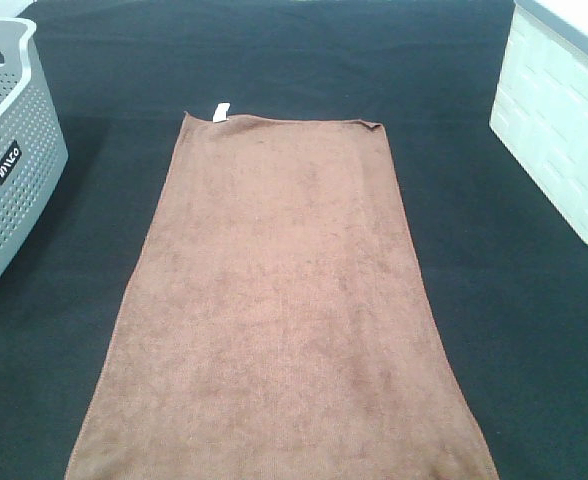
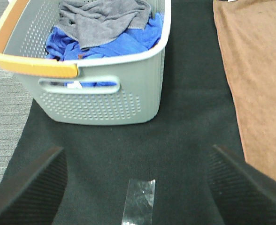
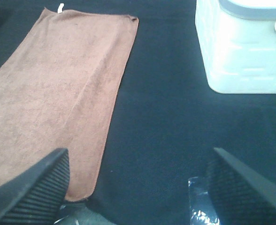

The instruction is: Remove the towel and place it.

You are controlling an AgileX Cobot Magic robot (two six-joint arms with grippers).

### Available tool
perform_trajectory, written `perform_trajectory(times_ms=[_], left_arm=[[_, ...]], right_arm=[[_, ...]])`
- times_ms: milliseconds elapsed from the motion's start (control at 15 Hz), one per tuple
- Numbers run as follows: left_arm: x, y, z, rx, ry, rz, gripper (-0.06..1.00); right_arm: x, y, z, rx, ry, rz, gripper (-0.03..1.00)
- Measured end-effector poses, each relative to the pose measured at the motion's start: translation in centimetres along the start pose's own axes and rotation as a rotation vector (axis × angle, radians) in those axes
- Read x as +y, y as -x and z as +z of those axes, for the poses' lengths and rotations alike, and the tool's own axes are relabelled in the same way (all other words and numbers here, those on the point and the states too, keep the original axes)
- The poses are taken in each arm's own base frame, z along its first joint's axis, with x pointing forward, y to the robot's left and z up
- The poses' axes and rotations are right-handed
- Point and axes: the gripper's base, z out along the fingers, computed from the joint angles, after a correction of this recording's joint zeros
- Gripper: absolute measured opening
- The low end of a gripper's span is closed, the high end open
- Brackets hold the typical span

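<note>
Where basket (image 1: 14, 150) label legible: "HYALCO"?

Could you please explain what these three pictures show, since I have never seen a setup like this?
It is a robot with two arms, each ending in a claw. One picture looks down from a high camera; the other two come from cameras on the wrists. A brown towel lies flat on the black table. A grey basket holding blue and grey cloths stands to its left, a white bin to its right. The left claw and right claw are both open, holding nothing.
</note>
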Motion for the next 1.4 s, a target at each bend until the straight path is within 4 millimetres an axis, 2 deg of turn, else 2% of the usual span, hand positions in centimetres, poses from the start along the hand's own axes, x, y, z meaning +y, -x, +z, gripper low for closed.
perform_trajectory(times_ms=[133,267,333,533,1400], left_arm=[[-0.1,-2.5,-0.3,-0.038,-0.006,0.000,0.77],[-0.4,-4.1,0.3,-0.029,-0.026,-0.001,0.77],[-0.7,-4.1,0.7,-0.046,-0.051,0.015,0.77],[-0.9,-4.1,1.4,-0.072,-0.075,0.011,0.77],[-1.0,-4.1,1.4,-0.077,-0.076,0.013,0.77]], right_arm=[[0.0,-1.0,0.4,-0.002,0.000,-0.004,0.74],[-0.1,-1.8,1.9,0.056,0.007,0.003,0.74],[-0.2,-2.3,3.3,0.071,0.017,0.012,0.73],[-0.2,-2.1,4.4,-0.001,0.024,0.024,0.73],[-0.2,-2.0,4.4,-0.007,0.024,0.023,0.73]])
